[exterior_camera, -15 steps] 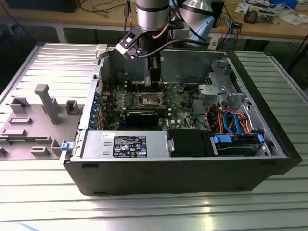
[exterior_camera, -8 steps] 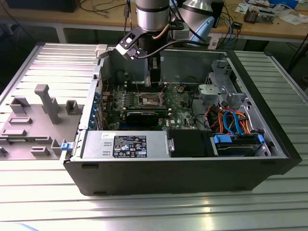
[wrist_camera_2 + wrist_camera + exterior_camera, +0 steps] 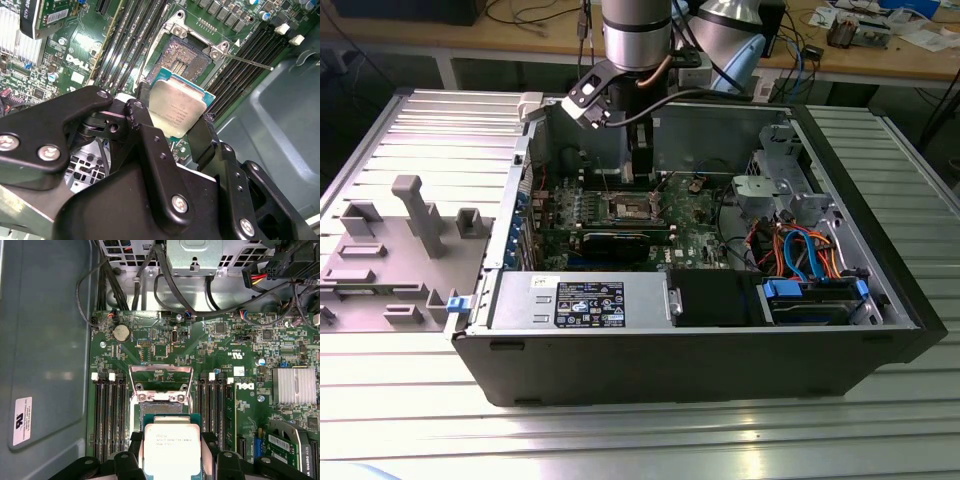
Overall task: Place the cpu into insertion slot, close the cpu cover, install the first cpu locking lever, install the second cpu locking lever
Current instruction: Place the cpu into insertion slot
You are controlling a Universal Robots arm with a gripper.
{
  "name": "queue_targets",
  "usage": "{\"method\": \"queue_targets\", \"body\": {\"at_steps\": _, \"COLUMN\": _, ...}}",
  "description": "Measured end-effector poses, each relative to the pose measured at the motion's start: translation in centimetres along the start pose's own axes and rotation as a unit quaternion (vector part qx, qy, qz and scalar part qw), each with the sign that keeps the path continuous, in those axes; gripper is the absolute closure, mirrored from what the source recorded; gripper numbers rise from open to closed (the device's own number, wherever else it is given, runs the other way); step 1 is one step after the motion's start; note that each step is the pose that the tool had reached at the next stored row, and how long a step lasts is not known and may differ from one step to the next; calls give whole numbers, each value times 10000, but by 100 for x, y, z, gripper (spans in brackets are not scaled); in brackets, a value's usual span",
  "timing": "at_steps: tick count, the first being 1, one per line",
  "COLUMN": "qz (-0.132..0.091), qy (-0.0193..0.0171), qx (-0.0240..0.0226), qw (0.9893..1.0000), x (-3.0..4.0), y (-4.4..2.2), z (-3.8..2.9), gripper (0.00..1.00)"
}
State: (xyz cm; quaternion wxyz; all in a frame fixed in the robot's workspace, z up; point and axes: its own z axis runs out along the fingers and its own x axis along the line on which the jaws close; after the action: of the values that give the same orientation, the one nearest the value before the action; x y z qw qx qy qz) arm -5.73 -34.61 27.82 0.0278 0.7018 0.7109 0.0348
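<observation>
Zero steps finished: holds cpu (image 3: 177,112) clenched in end effector (image 3: 172,117) just above bare slot (image 3: 187,57), cover (image 3: 161,369) raised; risks bent pins (image 3: 179,51) if lowered tilted or off square.

We see an open PC case (image 3: 680,350) lying on a slatted alu table (image 3: 620,440). Inside, along the wall nearest the exterior cam: silver PSU (image 3: 580,300) w/ label, black drive box (image 3: 715,298) just beside it, then a blue drive caddy (image 3: 815,298). Orange & blue cables (image 3: 800,250) run just behind. On the green mobo (image 3: 165,335) we spot a coin cell (image 3: 120,332), finned heatsink (image 3: 294,385) and black RAM slots (image 3: 107,415). A grey plastic fixture (image 3: 390,250) sits on the table at the exterior view's left.
</observation>
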Motion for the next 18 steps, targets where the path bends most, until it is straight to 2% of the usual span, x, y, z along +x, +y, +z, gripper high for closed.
{"method": "queue_targets", "body": {"at_steps": 18, "qz": 0, "qy": 0, "qx": 0, "qw": 10000, "x": -1, "y": -8, "z": 73, "gripper": 46}}
